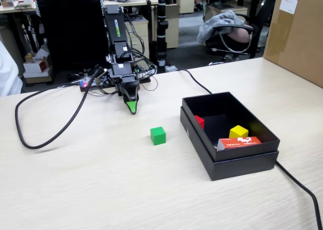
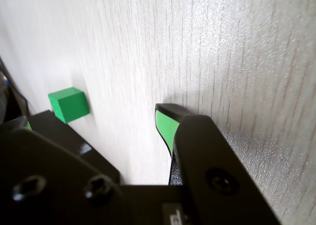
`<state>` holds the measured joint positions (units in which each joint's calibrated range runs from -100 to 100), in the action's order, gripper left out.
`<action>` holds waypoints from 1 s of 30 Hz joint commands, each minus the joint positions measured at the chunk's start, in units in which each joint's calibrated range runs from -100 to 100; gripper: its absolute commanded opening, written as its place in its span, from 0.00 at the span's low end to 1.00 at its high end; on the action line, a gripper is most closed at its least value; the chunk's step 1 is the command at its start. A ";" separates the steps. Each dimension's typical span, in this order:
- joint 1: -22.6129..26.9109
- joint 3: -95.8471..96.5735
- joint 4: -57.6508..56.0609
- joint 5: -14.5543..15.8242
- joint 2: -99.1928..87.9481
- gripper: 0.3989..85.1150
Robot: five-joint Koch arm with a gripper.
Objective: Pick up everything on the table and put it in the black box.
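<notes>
With jaw state impossible to tell, the black green-tipped gripper (image 1: pixel 132 108) should open squarely over the small green wooden cube (image 1: pixel 158 135).

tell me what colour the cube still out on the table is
Green; the cube shows best in the fixed view, alone on the table.

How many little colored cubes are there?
3. A green cube sits on the table; a red cube and a yellow cube lie inside the black box. More may hide behind its near wall.
</notes>
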<state>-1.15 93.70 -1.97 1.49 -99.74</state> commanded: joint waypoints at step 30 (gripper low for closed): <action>0.98 -9.39 -12.06 -1.22 4.10 0.56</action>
<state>-0.07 89.32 -5.85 0.27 -97.93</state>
